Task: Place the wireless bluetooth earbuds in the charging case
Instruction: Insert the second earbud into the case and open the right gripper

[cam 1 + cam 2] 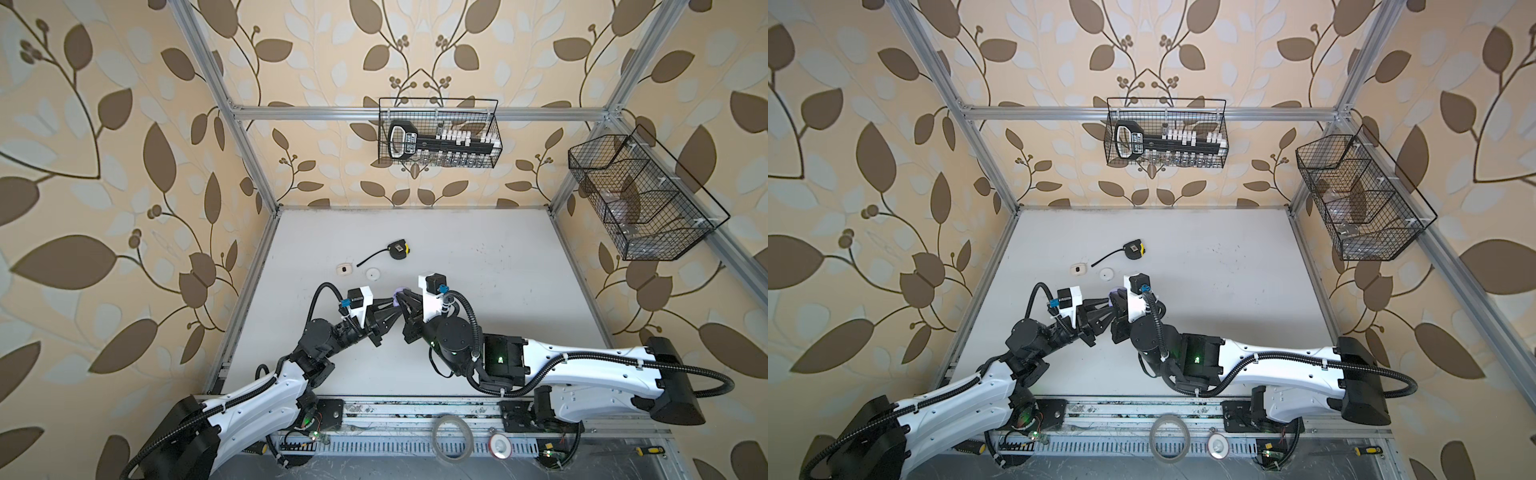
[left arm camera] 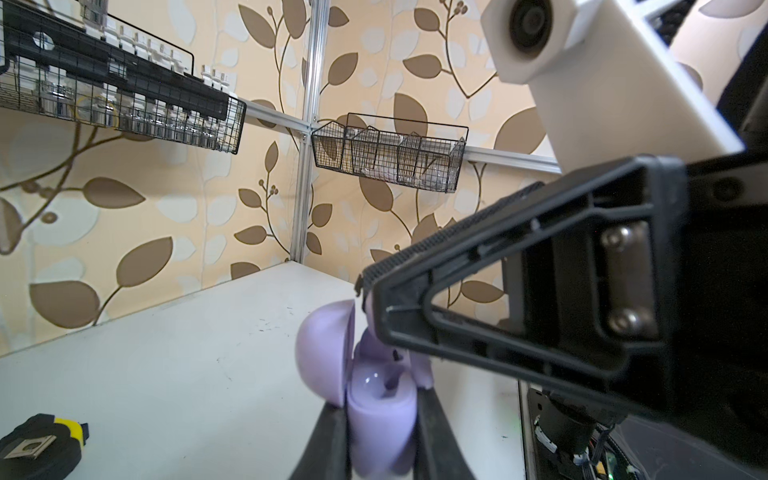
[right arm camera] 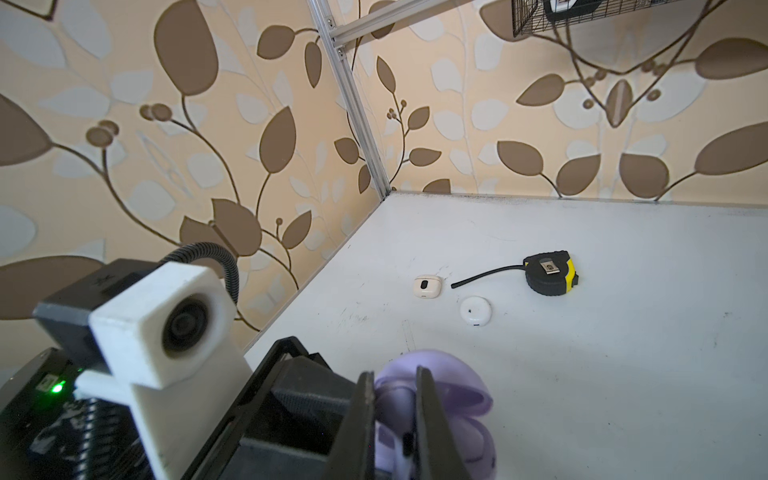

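Earbud (image 2: 372, 347), lavender, pinched in the closed right gripper (image 3: 395, 374) at the mouth of the lavender charging case (image 2: 382, 415), lid open. We note the left gripper (image 2: 378, 401) clamped on that case, mid-table (image 3: 582, 374). Beyond lie a cream case (image 3: 428, 286), a round white case (image 3: 476, 310) and a tape measure (image 3: 550, 277).

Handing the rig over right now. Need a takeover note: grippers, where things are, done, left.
Left gripper: shut on the open lavender case.
Right gripper: shut on what looks like a lavender earbud, at the case mouth.
Cream case and white round case: closed, on the table by the tape measure.
Done: one bud appears seated in the lavender case.
Left: seat the held earbud, close the lid; no loose earbuds in view.
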Robot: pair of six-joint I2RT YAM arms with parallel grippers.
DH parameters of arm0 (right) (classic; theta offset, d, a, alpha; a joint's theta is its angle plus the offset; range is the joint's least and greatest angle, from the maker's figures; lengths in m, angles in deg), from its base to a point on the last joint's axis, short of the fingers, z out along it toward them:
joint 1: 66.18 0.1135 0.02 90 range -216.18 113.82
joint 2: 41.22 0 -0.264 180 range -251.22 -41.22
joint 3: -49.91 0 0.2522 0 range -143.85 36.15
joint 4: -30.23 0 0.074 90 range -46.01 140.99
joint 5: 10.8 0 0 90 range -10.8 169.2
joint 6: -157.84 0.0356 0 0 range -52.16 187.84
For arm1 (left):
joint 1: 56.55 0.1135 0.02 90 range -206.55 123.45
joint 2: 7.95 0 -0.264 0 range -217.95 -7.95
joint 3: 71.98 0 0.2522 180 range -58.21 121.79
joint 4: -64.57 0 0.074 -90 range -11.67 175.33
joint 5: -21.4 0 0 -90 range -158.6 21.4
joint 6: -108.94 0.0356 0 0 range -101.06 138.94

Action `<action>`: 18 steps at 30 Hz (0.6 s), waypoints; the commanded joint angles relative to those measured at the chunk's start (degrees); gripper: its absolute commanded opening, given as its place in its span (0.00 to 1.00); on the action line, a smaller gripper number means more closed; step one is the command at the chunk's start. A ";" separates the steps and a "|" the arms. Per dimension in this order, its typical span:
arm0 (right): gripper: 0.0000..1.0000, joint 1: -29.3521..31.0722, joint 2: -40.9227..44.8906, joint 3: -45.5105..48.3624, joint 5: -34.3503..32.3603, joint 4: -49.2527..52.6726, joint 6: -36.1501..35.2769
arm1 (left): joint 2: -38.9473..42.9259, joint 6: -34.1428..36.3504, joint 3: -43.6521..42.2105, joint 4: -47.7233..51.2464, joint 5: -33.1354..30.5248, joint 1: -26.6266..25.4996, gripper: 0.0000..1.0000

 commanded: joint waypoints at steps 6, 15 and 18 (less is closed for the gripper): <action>0.04 -0.02 -1.57 -2.24 -1.92 -0.10 -2.35 | 2.81 1.18 1.65 -1.75 -1.69 -0.46 0.00; 0.04 -0.11 -1.38 -3.06 -2.20 -0.28 -3.69 | 3.15 1.56 1.55 -1.22 -1.93 -0.46 0.00; 0.04 -0.15 -1.38 -3.71 -2.10 0.15 -3.91 | 3.10 1.62 1.56 -1.19 -1.95 -0.46 0.00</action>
